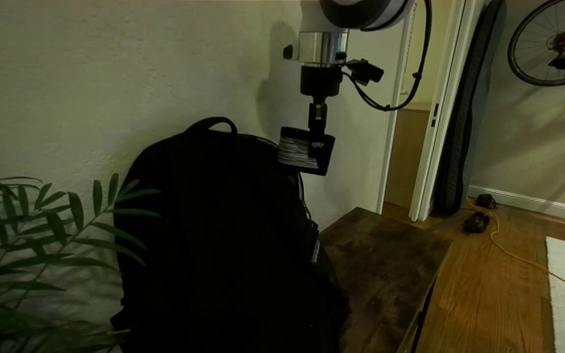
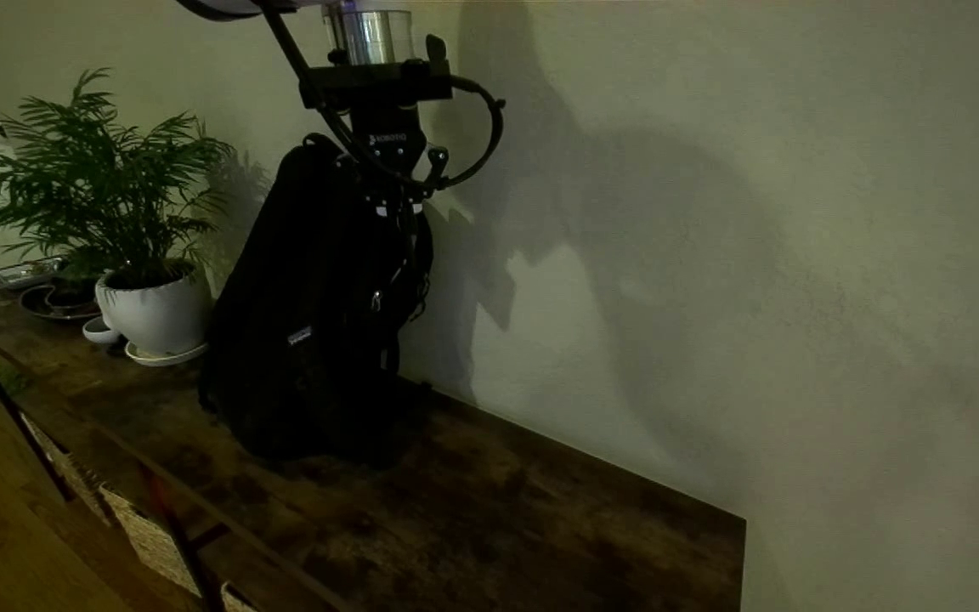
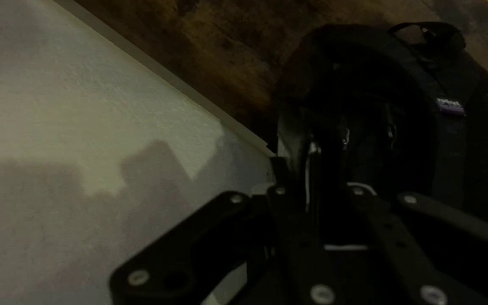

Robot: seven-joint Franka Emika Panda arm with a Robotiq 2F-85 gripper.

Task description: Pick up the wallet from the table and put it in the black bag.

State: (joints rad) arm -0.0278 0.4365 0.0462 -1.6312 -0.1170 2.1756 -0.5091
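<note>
The wallet [image 1: 296,151], a dark flat piece with a grey patch, hangs tilted in the air with my gripper [image 1: 318,138] shut on its edge. It overlaps the upper side of the black bag [image 1: 223,235] in that exterior view. The bag stands upright on the table [image 1: 390,274], leaning close to the wall. In another exterior view my gripper [image 2: 400,208] is in front of the bag's upper part, and the wallet is lost in the dark. From the wrist, the wallet [image 3: 313,154] shows edge-on between the fingers, beside the bag [image 3: 447,140]. Whether it touches the bag I cannot tell.
Leaves of a potted plant [image 2: 154,306] reach close to the bag. A pale wall [image 2: 710,297] runs along the table's back, near the gripper. Small dishes [image 2: 56,302] sit past the plant. A doorway and a hanging bicycle [image 1: 557,44] are farther off.
</note>
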